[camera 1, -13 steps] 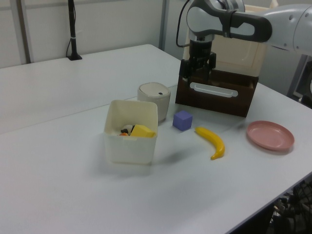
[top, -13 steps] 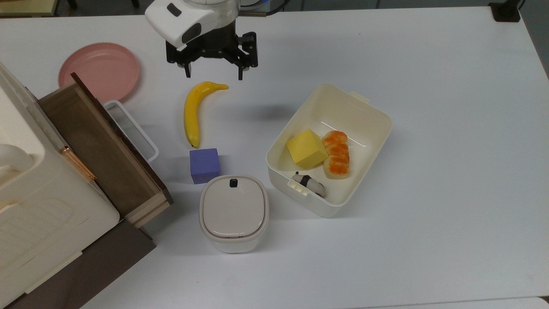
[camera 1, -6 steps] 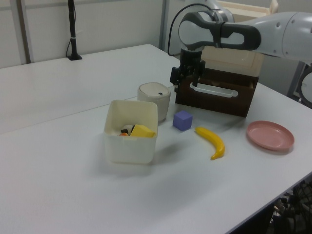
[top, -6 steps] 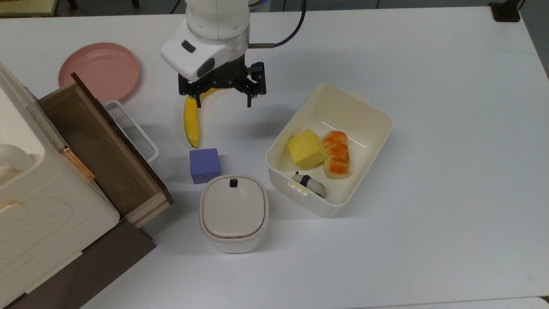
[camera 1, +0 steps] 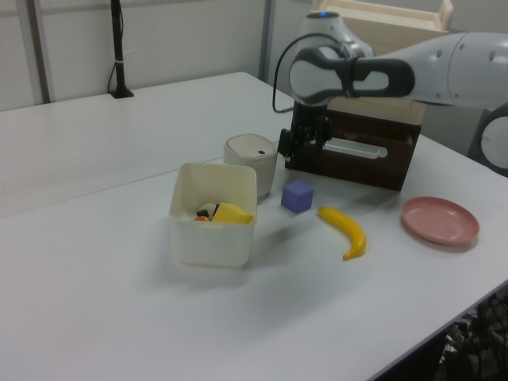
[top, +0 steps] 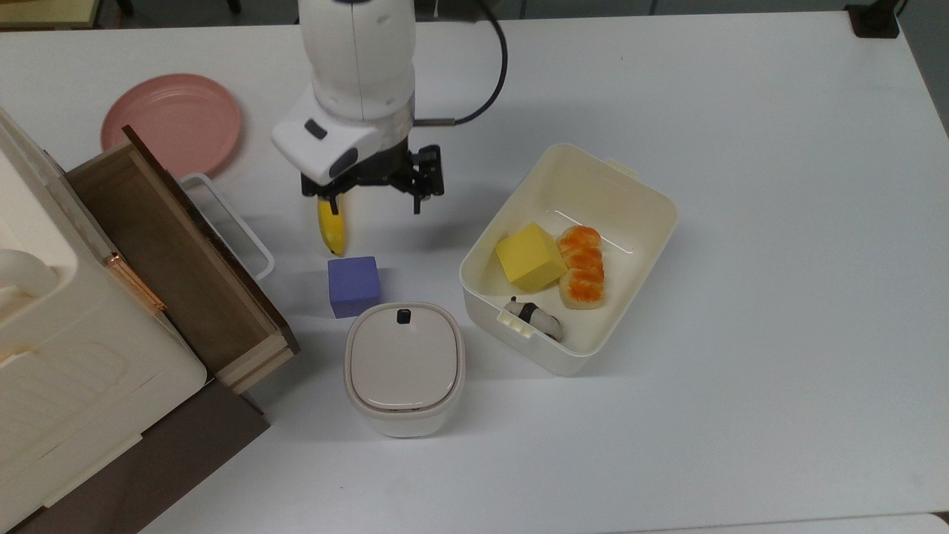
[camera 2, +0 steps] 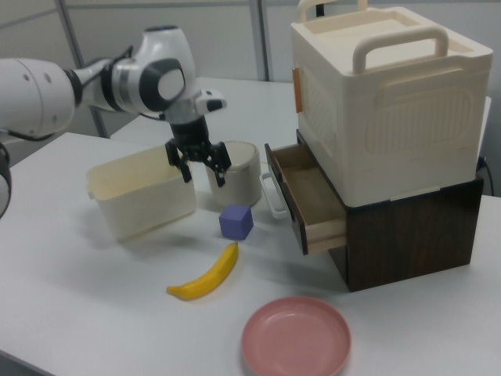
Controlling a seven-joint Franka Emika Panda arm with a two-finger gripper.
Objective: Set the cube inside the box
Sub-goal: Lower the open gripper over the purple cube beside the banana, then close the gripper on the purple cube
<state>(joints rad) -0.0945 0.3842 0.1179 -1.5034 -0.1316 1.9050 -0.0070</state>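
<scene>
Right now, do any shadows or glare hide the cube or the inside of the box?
Top view: the cube is evenly lit, with only a soft shadow beside it; a faint sheen lies on the floor of the box, hiding nothing. Left view: the near wall of the box blocks most of its interior.

One cube (top: pixel 354 285), one box (top: pixel 637 194), one banana (top: pixel 333 231), one plate (top: pixel 171 121).

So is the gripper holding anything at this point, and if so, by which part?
Nothing is held. The gripper is open and empty above the table, over the banana. The cube sits untouched beside the lidded container.
</scene>
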